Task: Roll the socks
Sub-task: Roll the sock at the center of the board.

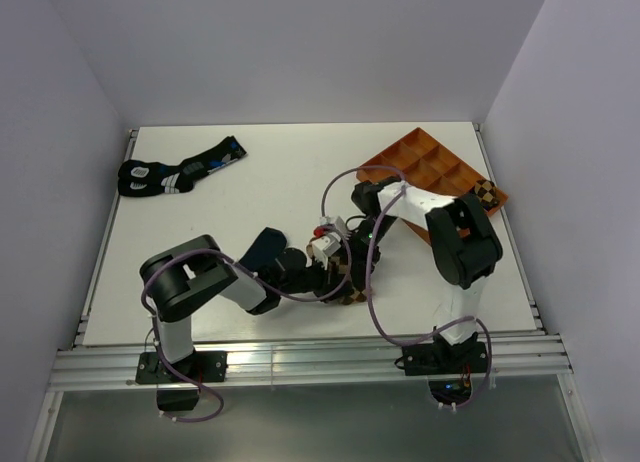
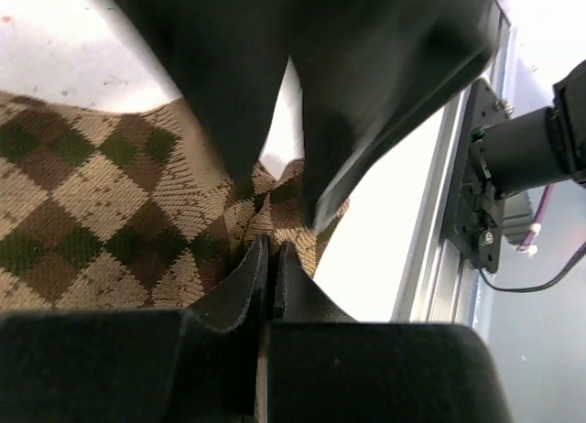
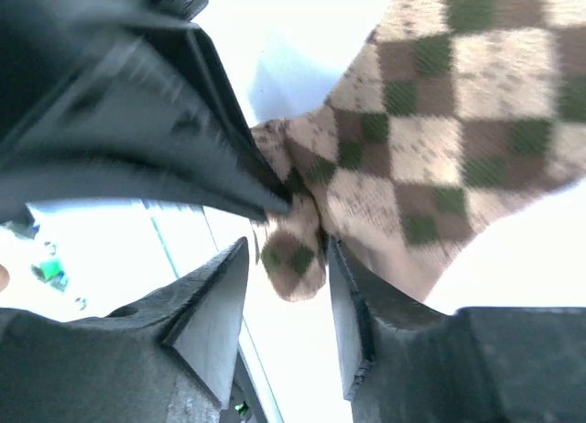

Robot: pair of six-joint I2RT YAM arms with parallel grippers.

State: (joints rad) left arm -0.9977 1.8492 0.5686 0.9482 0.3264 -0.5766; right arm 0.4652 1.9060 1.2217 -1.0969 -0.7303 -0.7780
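The tan argyle sock (image 1: 351,295) lies near the table's front edge, mostly hidden under both grippers. In the left wrist view the sock (image 2: 92,212) spreads flat to the left, and my left gripper (image 2: 272,245) is shut with its tips pinching a bunched fold of it. My right gripper (image 3: 288,244) is open; the sock's (image 3: 439,121) rounded end sits between its fingers and brushes the right finger (image 3: 343,286). From above, the left gripper (image 1: 325,279) and the right gripper (image 1: 340,262) meet over the sock. The dark navy sock (image 1: 268,247) lies just left of them.
A pair of black socks with blue and white markings (image 1: 170,172) lies at the back left. An orange compartment tray (image 1: 420,157) stands at the back right, with an argyle-patterned piece (image 1: 485,192) at its right corner. The table's metal front rail (image 2: 439,249) runs close beside the grippers.
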